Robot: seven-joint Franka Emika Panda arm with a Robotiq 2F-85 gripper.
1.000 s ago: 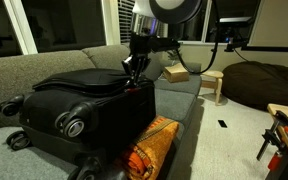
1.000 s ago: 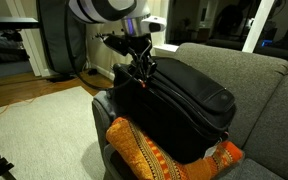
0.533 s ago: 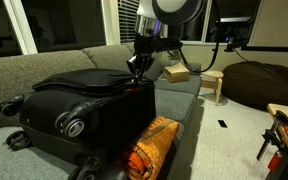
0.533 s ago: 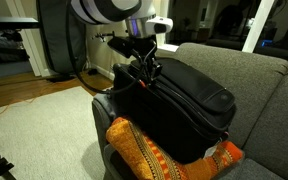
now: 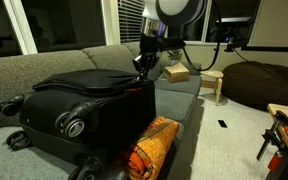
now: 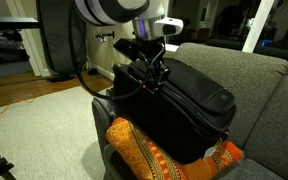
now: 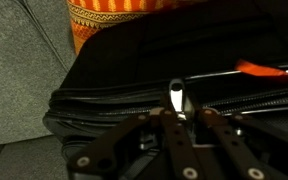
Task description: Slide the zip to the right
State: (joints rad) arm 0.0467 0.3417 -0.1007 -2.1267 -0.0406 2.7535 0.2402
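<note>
Across the grey woven sofa (image 5: 44, 65) a black soft-sided fabric suitcase (image 5: 84, 105) lies flat with its hard round wheels facing outward, and an orange patterned cushion (image 5: 149, 145) is wedged against its side. Open air stands above the lid, and in the wrist view the ribbed zip track runs on along the case's upper edge to either side of the pull. The gripper (image 7: 179, 112) is pinched together on the small silver metal zip pull (image 7: 176, 97) at that edge, further along the track toward the corner than a second ago.
</note>
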